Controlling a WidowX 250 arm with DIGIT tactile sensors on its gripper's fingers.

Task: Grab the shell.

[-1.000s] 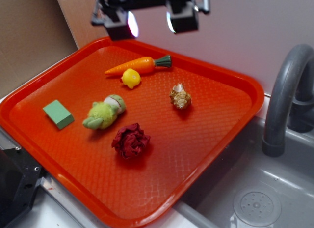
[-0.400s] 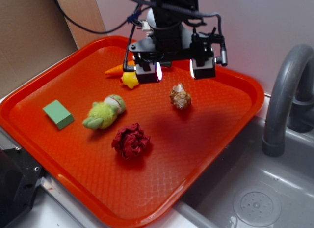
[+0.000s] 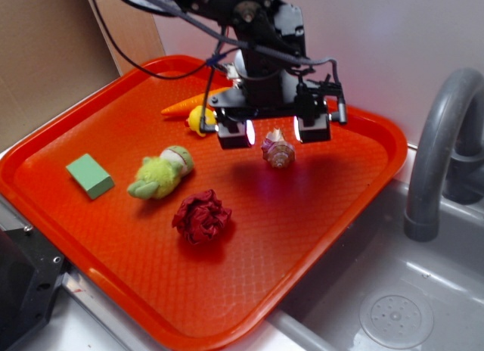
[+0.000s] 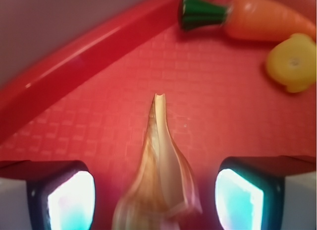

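The golden-tan spiral shell (image 3: 277, 151) lies on the red tray (image 3: 363, 162), right of centre. My gripper (image 3: 274, 130) hangs just above it, open, with one finger on each side of the shell and not touching it. In the wrist view the shell (image 4: 161, 175) sits between the two lit fingertips (image 4: 72, 200), its pale tip pointing away from the camera; the gripper (image 4: 156, 202) is wide open around it.
A toy carrot (image 4: 257, 19) and a small yellow toy (image 4: 292, 64) lie at the tray's far side. A green plush (image 3: 160, 175), a green block (image 3: 90, 175) and a dark red ruffled ball (image 3: 201, 216) lie left and in front. A grey sink (image 3: 401, 305) and faucet (image 3: 439, 147) stand to the right.
My gripper has come down from high above the tray's far edge and forward, and now straddles the shell. The shell and other objects have not moved.
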